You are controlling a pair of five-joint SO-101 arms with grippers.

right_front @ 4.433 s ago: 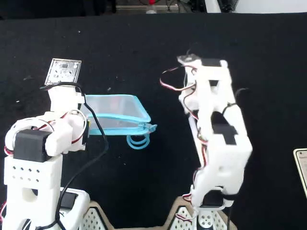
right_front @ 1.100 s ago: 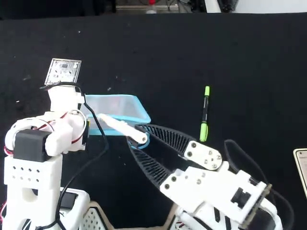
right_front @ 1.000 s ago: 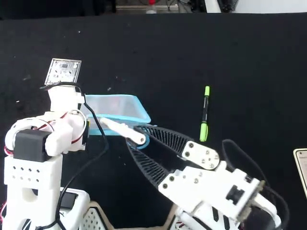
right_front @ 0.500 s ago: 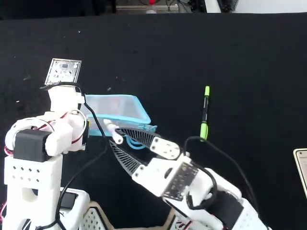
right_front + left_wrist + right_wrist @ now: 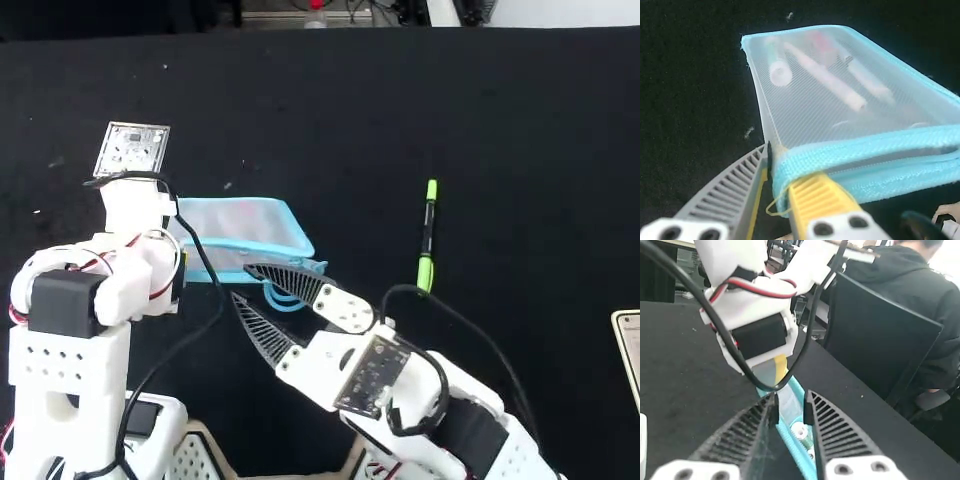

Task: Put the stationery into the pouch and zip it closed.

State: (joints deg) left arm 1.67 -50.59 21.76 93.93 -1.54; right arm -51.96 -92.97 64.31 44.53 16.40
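Pouch [image 5: 245,228] is lying flat at about 9 o'clock on the black cloth table [image 5: 530,110]. It's a see-through rectangle of fine ribbed mesh with a woven light-blue zipper band running along one long edge. A looped blue pull [image 5: 290,296] is hanging off the band's end at the pouch's 5 o'clock corner.

Through the pouch [image 5: 840,115] wall I'm making out a white pen [image 5: 827,80], a stick with a round white end and something red. All of it is looking hazy behind the mesh.

My left gripper [image 5: 776,165] is pinching tight on a corner of that blue band, with a grey ribbed finger on one side and a yellow one on the other.

My right gripper [image 5: 243,282] is sitting at the pouch's 6 o'clock edge with its black, ribbed, wedge-shaped fingers spread in a narrow V and carrying nothing. From its own camera the right gripper [image 5: 790,407] is lining up so the pouch [image 5: 798,390] edge is running between the tips, and I can't tell if they're touching it.

One green marker [image 5: 427,236], slim with a dark middle, is lying well apart at the pouch's 3 o'clock, pointing 12 to 6.
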